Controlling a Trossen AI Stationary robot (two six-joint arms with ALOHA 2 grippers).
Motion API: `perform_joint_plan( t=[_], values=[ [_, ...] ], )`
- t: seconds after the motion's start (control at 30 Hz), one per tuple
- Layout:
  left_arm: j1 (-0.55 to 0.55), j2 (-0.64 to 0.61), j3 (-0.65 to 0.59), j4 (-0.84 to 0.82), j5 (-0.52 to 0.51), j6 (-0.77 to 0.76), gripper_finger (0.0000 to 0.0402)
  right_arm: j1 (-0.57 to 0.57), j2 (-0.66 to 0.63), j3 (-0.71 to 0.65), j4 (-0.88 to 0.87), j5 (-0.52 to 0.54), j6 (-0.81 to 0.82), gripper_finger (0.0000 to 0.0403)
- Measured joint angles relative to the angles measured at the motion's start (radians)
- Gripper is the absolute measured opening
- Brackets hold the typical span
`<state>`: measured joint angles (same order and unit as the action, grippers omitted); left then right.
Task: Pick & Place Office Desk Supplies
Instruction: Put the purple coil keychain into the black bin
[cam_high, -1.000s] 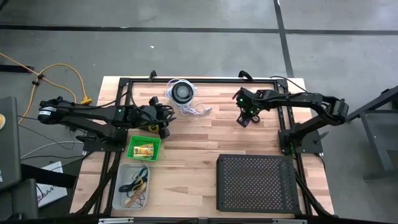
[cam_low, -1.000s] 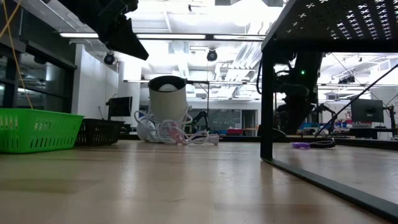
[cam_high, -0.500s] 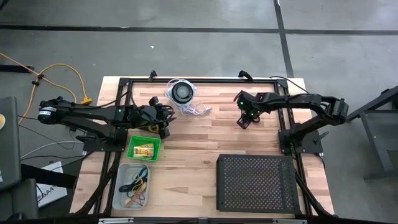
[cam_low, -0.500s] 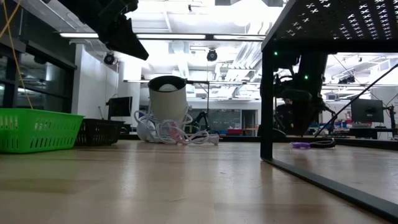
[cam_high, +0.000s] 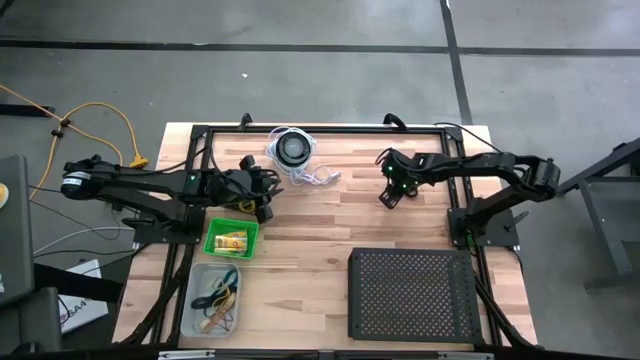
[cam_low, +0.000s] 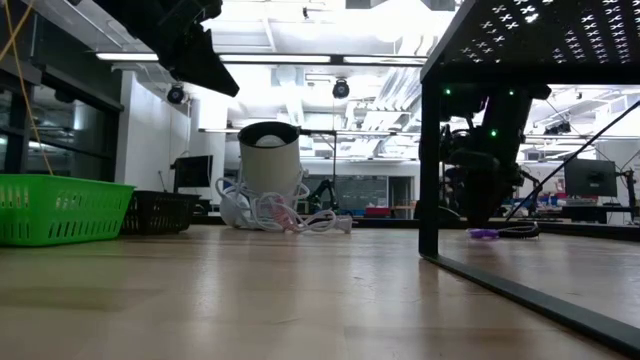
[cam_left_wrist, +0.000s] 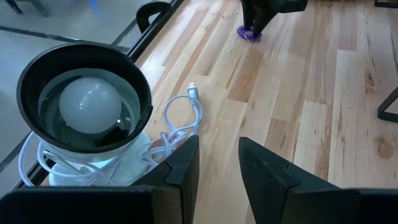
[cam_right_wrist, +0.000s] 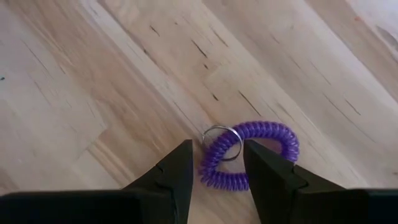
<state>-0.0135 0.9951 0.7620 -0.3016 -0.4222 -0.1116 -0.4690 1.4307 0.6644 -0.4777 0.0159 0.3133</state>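
A purple coiled band (cam_right_wrist: 255, 155) with a small metal ring (cam_right_wrist: 222, 142) lies flat on the wooden table at the far right; it also shows in the low view (cam_low: 483, 233) and the left wrist view (cam_left_wrist: 249, 34). My right gripper (cam_right_wrist: 216, 149) (cam_high: 391, 195) points steeply down just above it, open, with one finger on either side of the ring end. My left gripper (cam_left_wrist: 217, 146) (cam_high: 260, 198) hangs open over the table's left part, near the round lamp, with nothing between its fingers.
A round black lamp with a white coiled cord (cam_high: 292, 150) stands at the far middle. A green bin (cam_high: 231, 240) with yellow packets and a clear bin (cam_high: 215, 300) with mixed tools and cords sit near left. A black perforated tray (cam_high: 412, 295) stands near right.
My right gripper has sunk toward the purple coiled band and rolled a little about its own axis, its fingers staying as far apart as before. The band has not moved.
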Motion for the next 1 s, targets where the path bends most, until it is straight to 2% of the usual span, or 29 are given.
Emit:
perform_joint_plan(
  t=[0.67,0.8,1.0],
  values=[
    [0.000,0.000,0.000,0.000,0.000,0.000,0.0106,0.000,0.000,-0.062,0.094,0.011,0.023,0.0129],
    [0.000,0.000,0.000,0.000,0.000,0.000,0.0106,0.000,0.034,-0.059,0.108,0.012,0.015,0.0129],
    [0.000,0.000,0.000,0.004,0.000,0.000,0.0106,0.000,0.063,-0.057,0.125,0.005,0.004,0.0101]
  ],
)
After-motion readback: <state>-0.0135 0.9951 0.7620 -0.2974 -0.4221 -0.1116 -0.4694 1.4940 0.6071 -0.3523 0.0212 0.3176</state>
